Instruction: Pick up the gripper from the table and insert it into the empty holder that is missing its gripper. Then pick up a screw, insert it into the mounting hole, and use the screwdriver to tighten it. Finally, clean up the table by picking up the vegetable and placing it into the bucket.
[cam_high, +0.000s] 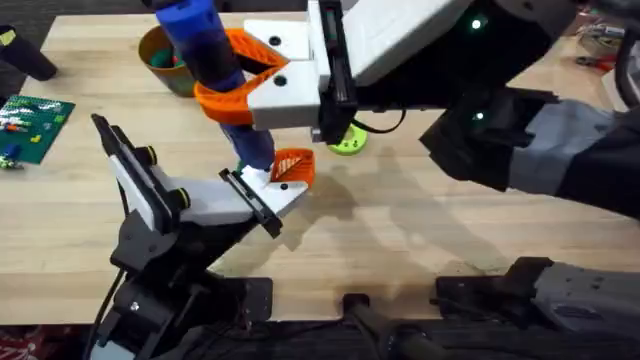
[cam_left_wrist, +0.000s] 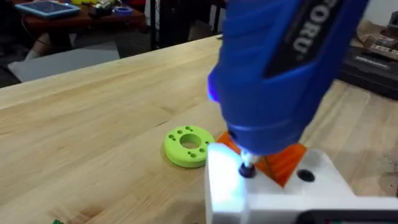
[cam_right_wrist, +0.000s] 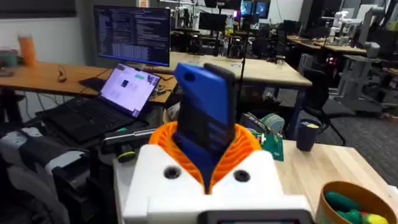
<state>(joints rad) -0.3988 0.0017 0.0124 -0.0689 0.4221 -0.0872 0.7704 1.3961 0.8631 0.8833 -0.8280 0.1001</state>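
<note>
One big light wooden table (cam_high: 420, 225) with visible grain takes up most of the overhead view, and the right wrist view looks past it into a lab room with desks, one open laptop (cam_right_wrist: 127, 93) and a monitor (cam_right_wrist: 132, 28) full of text. Two robot arms are at work. One blue screwdriver (cam_high: 215, 70) is clamped upright in the right gripper (cam_high: 255, 85), whose orange curved jaws wrap around its body, so it's closed on the tool. One white holder (cam_high: 255, 195) sits on the left arm near the table's middle, with the small orange ribbed gripper (cam_high: 293, 167) seated in it, and the screwdriver's tip comes down onto the holder's white block right beside that wedge, as the left wrist view shows. Can't tell how the left arm's own jaws stand. One ochre bucket (cam_high: 160, 55) with red and green bits sits at the far left, and one lime-green disc (cam_high: 347, 141) lies just behind the holder.
</note>
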